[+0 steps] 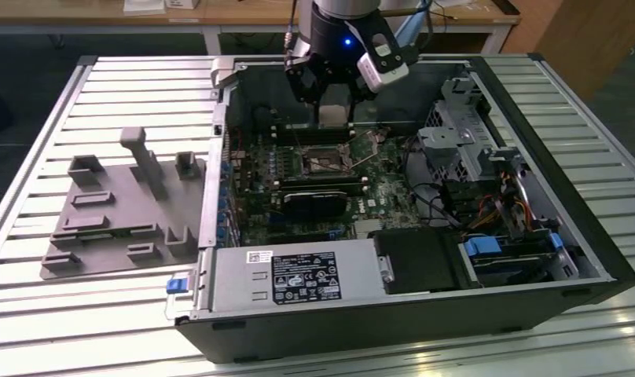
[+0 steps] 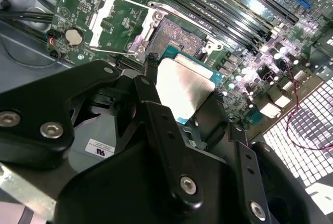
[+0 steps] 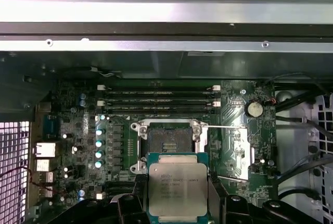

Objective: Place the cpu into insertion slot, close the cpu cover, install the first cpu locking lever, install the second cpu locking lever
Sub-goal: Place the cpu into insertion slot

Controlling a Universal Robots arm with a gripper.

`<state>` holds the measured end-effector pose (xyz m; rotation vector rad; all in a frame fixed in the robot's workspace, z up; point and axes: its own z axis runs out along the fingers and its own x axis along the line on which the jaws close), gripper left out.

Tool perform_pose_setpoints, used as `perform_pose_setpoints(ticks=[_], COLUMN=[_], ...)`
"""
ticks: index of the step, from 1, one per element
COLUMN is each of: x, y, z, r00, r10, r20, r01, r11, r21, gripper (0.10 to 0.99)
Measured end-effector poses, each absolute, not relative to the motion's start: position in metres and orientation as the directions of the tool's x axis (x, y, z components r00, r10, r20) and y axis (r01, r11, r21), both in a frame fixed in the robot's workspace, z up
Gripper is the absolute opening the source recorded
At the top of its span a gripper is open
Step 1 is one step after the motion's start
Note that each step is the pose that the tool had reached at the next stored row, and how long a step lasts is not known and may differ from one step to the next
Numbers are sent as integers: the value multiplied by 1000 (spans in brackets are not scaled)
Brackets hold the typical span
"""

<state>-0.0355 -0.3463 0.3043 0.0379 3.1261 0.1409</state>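
Between the fingers (image 2: 151, 104) of the gripper (image 2: 182, 95) we find the cpu (image 2: 183, 84), pinched by 2 opposite edges, its dull metal top turned up toward both wrist cameras. The chip is clear of the board, not seated.

Just ahead of the fingertips lies the insertion slot (image 3: 169, 141). Its dark centre is bare and its silvery rim is fully exposed on the green circuit board (image 3: 78, 146). In the first wrist view, the chip's leading edge meets the near rim of the slot, so we judge the slot to lie straight out along the line of the fingers, with hardly any offset to either side. The chip's edges look square to the rim. Its slightly longer side seems to run along the fingers, though we offer that only as a judgement.

The cpu cover (image 3: 237, 148) lies folded open, out past 1 finger's side of the slot and leaving it uncovered. In the exterior view, the single arm hangs over the open computer case (image 1: 569, 236), directly above the board.
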Motion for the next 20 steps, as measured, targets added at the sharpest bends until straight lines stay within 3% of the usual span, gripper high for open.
perform_pose_setpoints(ticks=[20], x=[-37], y=[-345], z=[291], r00=[-999], r10=[30], r20=[-16], r01=[29], r11=[996], r21=[89], gripper=[541])
